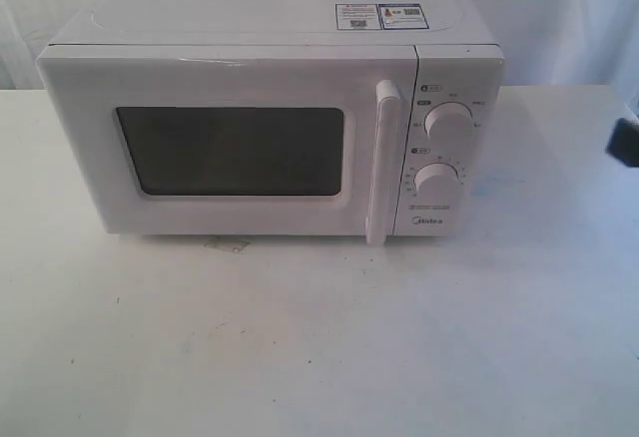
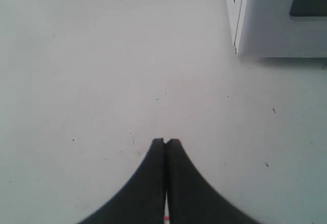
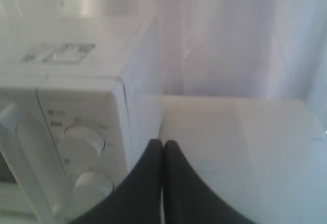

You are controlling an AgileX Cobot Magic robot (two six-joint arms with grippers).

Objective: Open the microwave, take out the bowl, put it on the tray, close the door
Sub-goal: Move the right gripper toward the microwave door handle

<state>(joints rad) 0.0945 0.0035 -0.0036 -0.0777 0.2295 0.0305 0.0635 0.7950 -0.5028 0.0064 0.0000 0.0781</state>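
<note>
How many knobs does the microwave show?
2. The upper knob sits on the microwave's right panel, beside the door handle; the lower knob is directly below it.

Microwave (image 1: pixel 260 88) smooth glossy white; door (image 1: pixel 230 143) window dark; table (image 1: pixel 319 347) matt.

The left gripper (image 2: pixel 165 141), fingers pressed together, points across the white table (image 2: pixel 92 65); the microwave (image 2: pixel 271 24) stands near two o'clock of its fingertips.
</note>
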